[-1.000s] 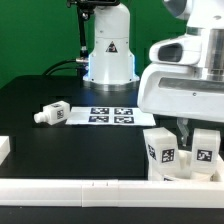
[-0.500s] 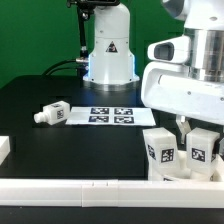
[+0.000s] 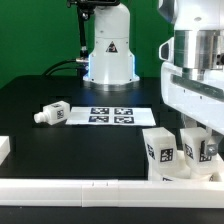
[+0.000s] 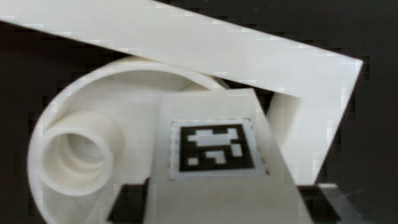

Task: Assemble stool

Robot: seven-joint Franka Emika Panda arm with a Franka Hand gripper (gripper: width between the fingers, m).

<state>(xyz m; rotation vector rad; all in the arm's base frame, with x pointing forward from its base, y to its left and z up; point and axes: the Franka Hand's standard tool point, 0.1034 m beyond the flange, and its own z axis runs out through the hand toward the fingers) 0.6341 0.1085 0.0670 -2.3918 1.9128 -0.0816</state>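
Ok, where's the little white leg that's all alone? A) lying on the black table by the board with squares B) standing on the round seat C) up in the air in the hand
A: the lone leg lies on its side on the black table, right beside the marker board.
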